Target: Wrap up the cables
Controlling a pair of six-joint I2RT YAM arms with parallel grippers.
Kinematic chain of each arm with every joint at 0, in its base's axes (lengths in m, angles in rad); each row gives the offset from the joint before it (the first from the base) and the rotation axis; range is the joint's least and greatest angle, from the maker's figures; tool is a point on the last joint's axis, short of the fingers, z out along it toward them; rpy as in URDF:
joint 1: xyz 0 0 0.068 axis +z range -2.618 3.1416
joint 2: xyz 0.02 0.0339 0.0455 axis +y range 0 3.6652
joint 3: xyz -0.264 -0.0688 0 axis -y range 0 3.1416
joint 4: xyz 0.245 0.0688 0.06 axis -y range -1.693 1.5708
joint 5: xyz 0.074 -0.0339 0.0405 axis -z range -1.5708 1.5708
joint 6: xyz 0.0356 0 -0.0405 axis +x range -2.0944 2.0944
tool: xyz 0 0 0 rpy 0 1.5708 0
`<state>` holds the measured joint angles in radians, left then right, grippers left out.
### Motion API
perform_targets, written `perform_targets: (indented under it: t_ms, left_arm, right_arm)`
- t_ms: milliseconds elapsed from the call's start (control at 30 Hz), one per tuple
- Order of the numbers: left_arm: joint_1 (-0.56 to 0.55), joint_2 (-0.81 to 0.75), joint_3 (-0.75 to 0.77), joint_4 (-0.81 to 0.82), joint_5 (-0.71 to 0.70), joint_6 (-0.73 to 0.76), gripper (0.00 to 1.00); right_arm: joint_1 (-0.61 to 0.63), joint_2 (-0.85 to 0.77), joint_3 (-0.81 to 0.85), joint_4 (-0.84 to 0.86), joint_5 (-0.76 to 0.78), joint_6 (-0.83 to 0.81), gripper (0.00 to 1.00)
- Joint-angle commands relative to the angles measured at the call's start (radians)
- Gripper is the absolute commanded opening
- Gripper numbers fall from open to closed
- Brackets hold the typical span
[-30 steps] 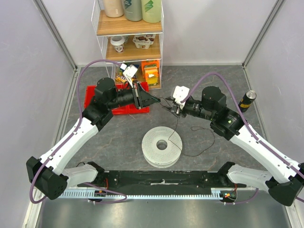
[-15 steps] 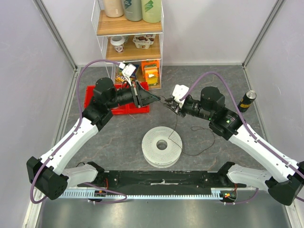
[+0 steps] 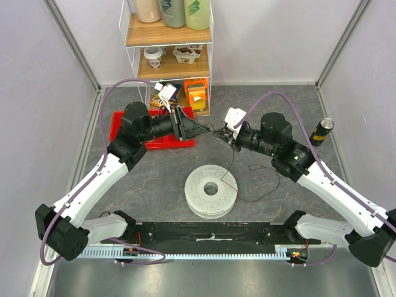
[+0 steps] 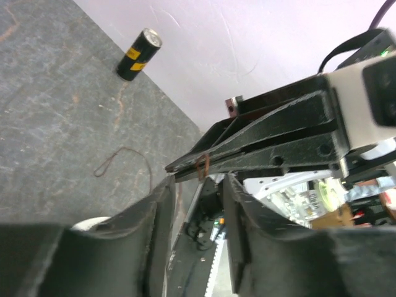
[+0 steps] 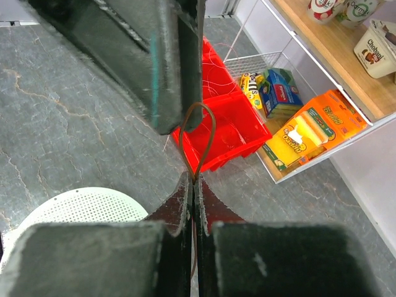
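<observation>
The cable [image 5: 213, 127] is a thin dark wire. My right gripper [image 5: 193, 182] is shut on it, and a small loop stands up from its tips against the left fingers [image 5: 164, 68]. In the top view both grippers meet tip to tip above the table behind the white perforated spool [image 3: 198, 182]: left gripper [image 3: 206, 131], right gripper [image 3: 221, 137]. From there the wire hangs down toward the spool and trails in a loop [image 4: 124, 149] on the table to the right. My left gripper [image 4: 198, 185] stands open, jaws a little apart, right by the right gripper's tips.
A red bin [image 3: 124, 127] lies behind the left arm. A wire shelf rack [image 3: 168, 65] with bottles, cups and boxes stands at the back. A black and yellow can [image 3: 322, 131] lies by the right wall. A black rail [image 3: 210, 234] runs along the near edge.
The right gripper has shut on the wire and moved slightly toward the left gripper. The left gripper's jaws have parted from shut.
</observation>
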<state>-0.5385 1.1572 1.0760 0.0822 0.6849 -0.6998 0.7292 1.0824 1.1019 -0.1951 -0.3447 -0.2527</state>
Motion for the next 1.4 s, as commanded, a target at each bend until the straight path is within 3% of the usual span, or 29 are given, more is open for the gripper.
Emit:
perform_targets:
  t_ms: [0,33,67,167,333,800,1133,1233,1367]
  left_arm:
    - [0.05,-0.036,-0.027,-0.004,0.03,0.013,0.61]
    - [0.078,-0.042,-0.037,-0.013,0.042,0.032,0.81]
    - [0.11,-0.047,-0.05,-0.036,0.057,0.051,0.87]
    - [0.195,-0.034,-0.059,-0.181,0.123,0.15,0.91]
    - [0.221,0.012,-0.137,-0.458,0.18,0.341,0.94]
    - [0.213,0.143,-0.401,-0.38,0.131,0.338,0.96]
    - [0.115,0.291,-0.464,-0.089,0.254,0.247,0.85]
    - [0.109,0.344,-0.467,-0.021,0.274,0.224,0.75]
    - [0.109,0.384,-0.461,0.034,0.275,0.201,0.48]
  right_arm:
    - [-0.037,-0.015,-0.005,0.011,0.026,0.058,0.0]
    - [-0.059,-0.021,-0.008,0.002,0.015,0.061,0.0]
    - [-0.08,-0.025,-0.01,-0.013,0.009,0.058,0.0]
    - [-0.143,-0.044,-0.004,-0.059,0.006,0.04,0.0]
    - [-0.29,-0.082,-0.005,-0.125,-0.046,-0.011,0.0]
    - [-0.501,-0.009,-0.033,-0.184,-0.146,-0.169,0.0]
    - [-0.521,0.008,-0.056,-0.185,-0.171,-0.165,0.0]
    - [-0.521,0.008,-0.06,-0.185,-0.174,-0.161,0.0]
    - [-0.524,0.014,-0.056,-0.185,-0.183,-0.16,0.0]
